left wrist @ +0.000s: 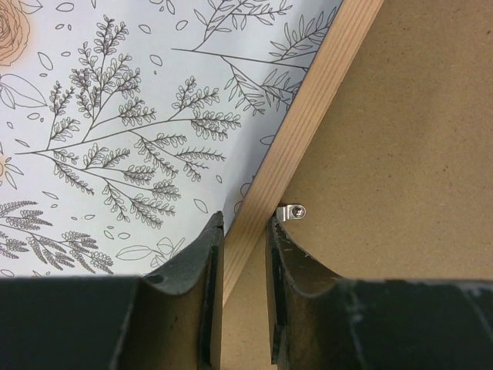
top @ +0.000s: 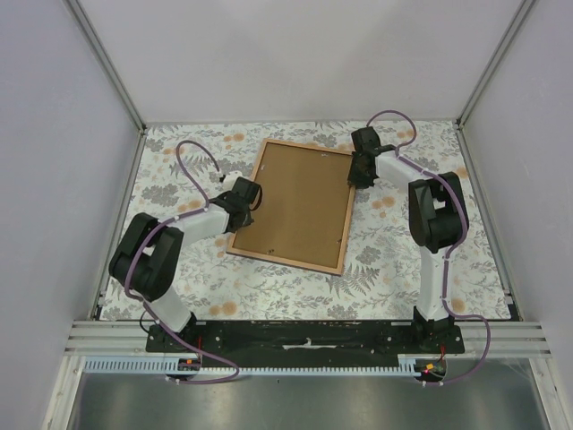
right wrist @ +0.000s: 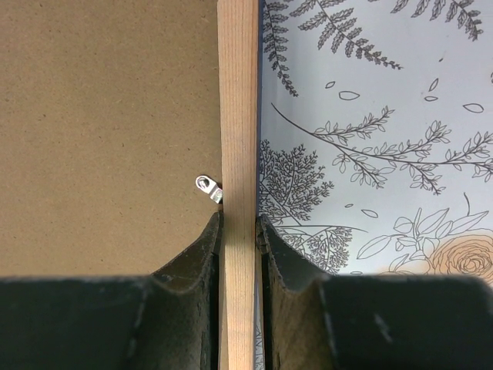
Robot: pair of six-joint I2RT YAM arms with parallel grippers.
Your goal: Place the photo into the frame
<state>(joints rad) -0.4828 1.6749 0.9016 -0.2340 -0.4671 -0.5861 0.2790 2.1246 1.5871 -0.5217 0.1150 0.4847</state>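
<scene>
The frame [top: 286, 262] lies back-up and slightly askew in the middle of the table. Its light wood rail surrounds a brown fibreboard backing panel [top: 295, 202]. The photo is hidden from every view. My left gripper [top: 243, 202] straddles the frame's left rail; in the left wrist view the gripper [left wrist: 243, 223] is shut on the rail [left wrist: 316, 100], which crosses diagonally between the fingers. My right gripper [top: 358, 170] sits on the right rail near the far corner. In the right wrist view that gripper [right wrist: 239, 221] is shut on the rail [right wrist: 238, 92].
A floral tablecloth [top: 403, 251] covers the table, with white walls on three sides. A small metal turn clip [left wrist: 293, 211] sits on the backing panel beside the left fingers. Another clip [right wrist: 208, 187] sits beside the right fingers.
</scene>
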